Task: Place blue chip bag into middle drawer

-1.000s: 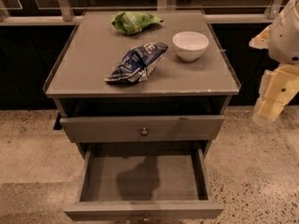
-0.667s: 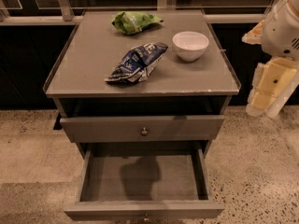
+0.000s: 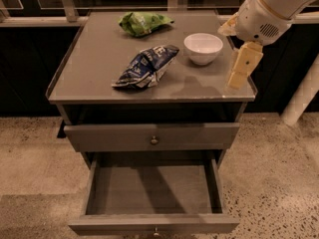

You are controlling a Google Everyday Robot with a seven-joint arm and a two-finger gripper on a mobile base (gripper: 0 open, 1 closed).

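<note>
Blue chip bag [image 3: 146, 67] on the cabinet top [image 3: 94, 63]; claw [image 3: 238, 78] well apart above the right edge, spread fully open

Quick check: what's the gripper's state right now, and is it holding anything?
Gripper: fully open. It hangs right of the white bowl and is not holding the blue chip bag, which lies on the cabinet top.
</note>
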